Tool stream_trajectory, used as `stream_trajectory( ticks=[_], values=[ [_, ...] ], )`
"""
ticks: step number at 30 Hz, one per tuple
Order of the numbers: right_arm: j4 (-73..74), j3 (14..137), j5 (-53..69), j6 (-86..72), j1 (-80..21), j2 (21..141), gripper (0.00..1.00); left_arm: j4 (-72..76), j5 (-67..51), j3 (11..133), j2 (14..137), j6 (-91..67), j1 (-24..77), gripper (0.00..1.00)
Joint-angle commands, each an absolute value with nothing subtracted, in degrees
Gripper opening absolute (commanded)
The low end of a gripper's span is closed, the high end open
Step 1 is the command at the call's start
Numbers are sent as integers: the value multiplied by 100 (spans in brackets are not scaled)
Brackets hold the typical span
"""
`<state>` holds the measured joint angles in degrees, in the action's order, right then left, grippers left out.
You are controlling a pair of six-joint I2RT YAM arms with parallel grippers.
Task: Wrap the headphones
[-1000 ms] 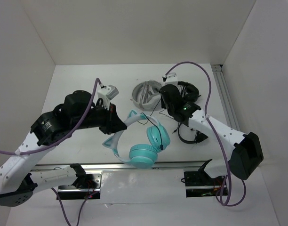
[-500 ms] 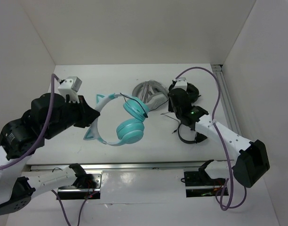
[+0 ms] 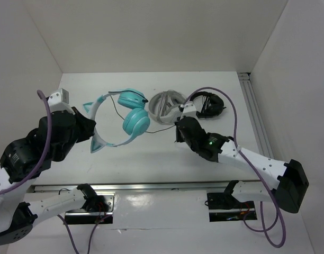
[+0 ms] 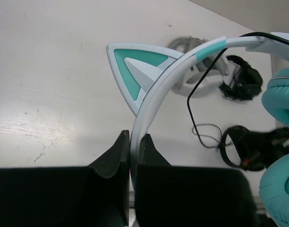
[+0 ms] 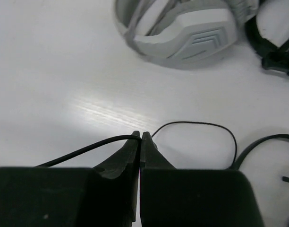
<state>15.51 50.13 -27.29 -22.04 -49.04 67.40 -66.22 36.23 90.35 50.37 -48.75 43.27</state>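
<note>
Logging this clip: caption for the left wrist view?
Left claw pinches the headband of the teal cat-ear headphones, their black cable dangling.

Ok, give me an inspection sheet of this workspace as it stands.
Surface: white table surface, faint scuff marks.
Job's things: teal cat-eared over-ear headphones, held by the pale headband, apparently off the table.
Clutter: grey-white headphones and black headphones, side by side at the far end.
Grippers: left gripper shut on the headband; right gripper pinching the thin black cable.
Cables: the thin cable runs from the teal earcups to the right gripper; purple arm cables loop over both arms.
Surroundings: white enclosure walls; metal rail along the right edge.
</note>
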Motion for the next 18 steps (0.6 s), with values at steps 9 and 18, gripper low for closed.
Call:
stream_trajectory(
  ticks=[9, 18],
  values=[
    [1714, 5379, -4174, -2979, -6767, 6662, 0, -5854, 5904, 8604, 5826, -5792, 4263, 0],
    [2285, 6099, -5246, -3041, -7795, 6768, 0, -5801, 6275, 8096, 6494, -5564, 3920, 0]
  ],
)
